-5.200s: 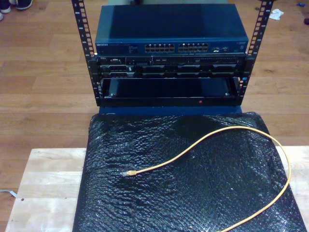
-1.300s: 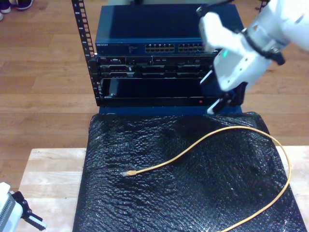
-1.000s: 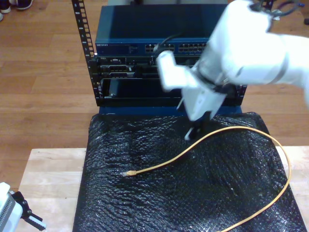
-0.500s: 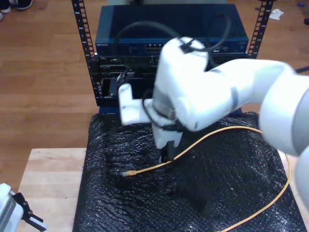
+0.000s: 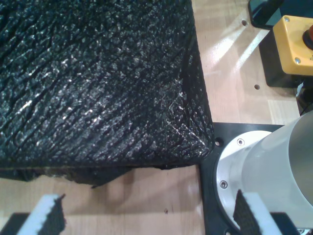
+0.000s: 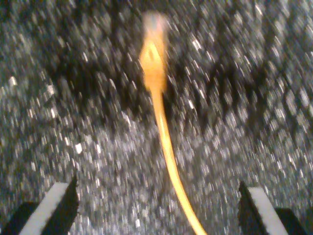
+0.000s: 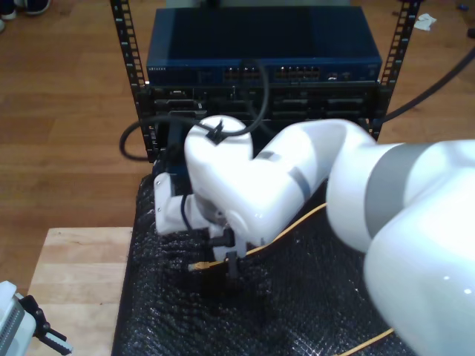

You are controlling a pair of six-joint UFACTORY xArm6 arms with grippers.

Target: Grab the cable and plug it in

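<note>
The rack switch (image 7: 263, 70) at the far side still had nothing plugged in, so basically the whole job was left. The cable (image 6: 164, 142) lay loose on the black mat (image 7: 312, 311), its plug end near the mat's left side. My second gripper (image 6: 159, 208) hovered right over it, jaws spread either side, not gripping yet, while my first gripper (image 5: 146, 220) sat spread wide and empty at the exterior view's near left corner.

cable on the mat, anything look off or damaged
Nothing stands out. The cable lies loose on the black mat, its plug unplugged, and my second gripper hangs open over it. The second wrist view is too blurred to judge the plug's condition.
</note>
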